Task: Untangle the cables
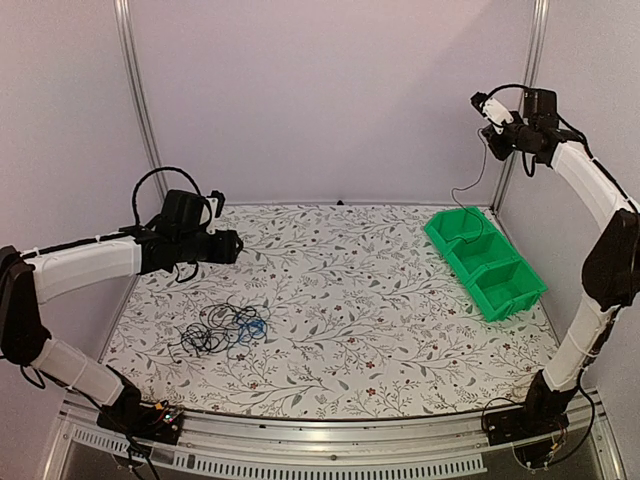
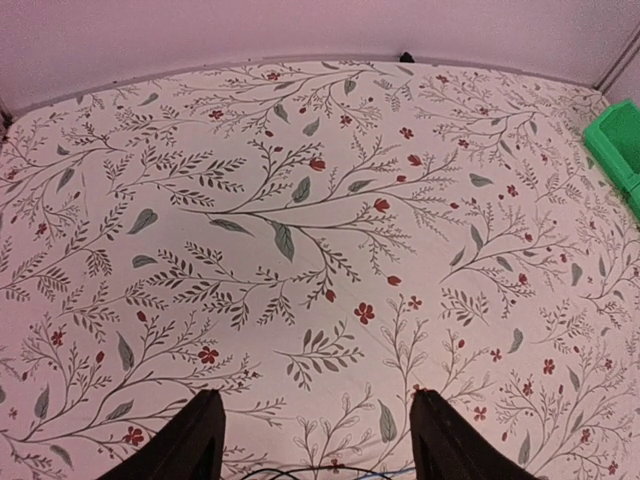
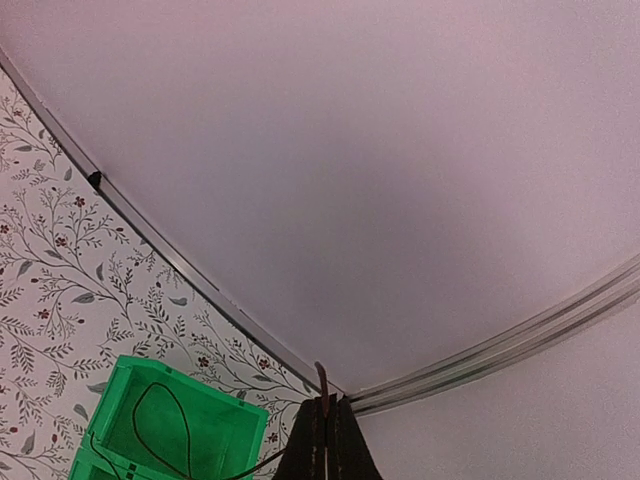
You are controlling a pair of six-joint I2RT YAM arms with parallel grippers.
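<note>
Status: partly done at best. 1 thin black cable (image 3: 186, 428) is out of the pile. The right jaws are pinched shut on its end, raised high above the far end of the green plastic 3-compartment bin row (image 1: 508, 292). The slack hangs down and a loop of it lies in the bin's far compartment; not released yet. The rest is a loose tangle of thin black cables (image 1: 215, 335) with 1 blue cable (image 1: 252, 327) in it, lying on the floral-print table (image 1: 350, 300) well left of the bin and nearer the arm bases than the bin is. The left jaws are spread wide and empty, hovering above the table, also well left of the bin. Judgement: the held cable needs dropping off, then the tangle has to be pulled apart strand by strand, so most of the work is left. The top view is too small to show how many black strands are in the tangle, or whether they are knotted or only overlapping. The left wrist view catches only slivers of black and blue at its bottom edge, between the jaws. The right wrist view cuts the bin off at the bottom, so the held cable's lower end is out of sight.
</note>
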